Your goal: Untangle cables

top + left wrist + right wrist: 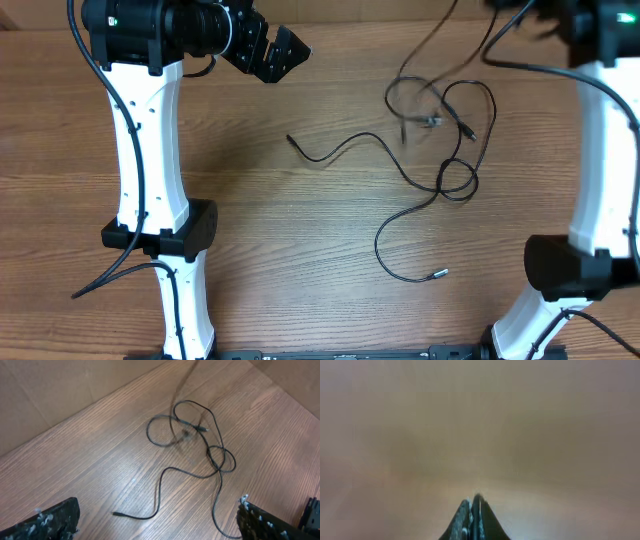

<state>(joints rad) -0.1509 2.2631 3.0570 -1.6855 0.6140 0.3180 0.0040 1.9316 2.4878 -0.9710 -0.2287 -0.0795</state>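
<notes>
Right hand (474, 506) closed, left hand (272, 55) spread, cables (437, 121) tangled

A robotics lab bench: wood-grain table (300, 250) with white robot arms (150, 150).

1. Thin black cables (432, 120) are loosely tangled right of centre, with loops overlapping.
2. One strand is trailed left, its end lying free.
3. Another is curved toward the near edge and ends in a silver plug tip (438, 271).
</notes>
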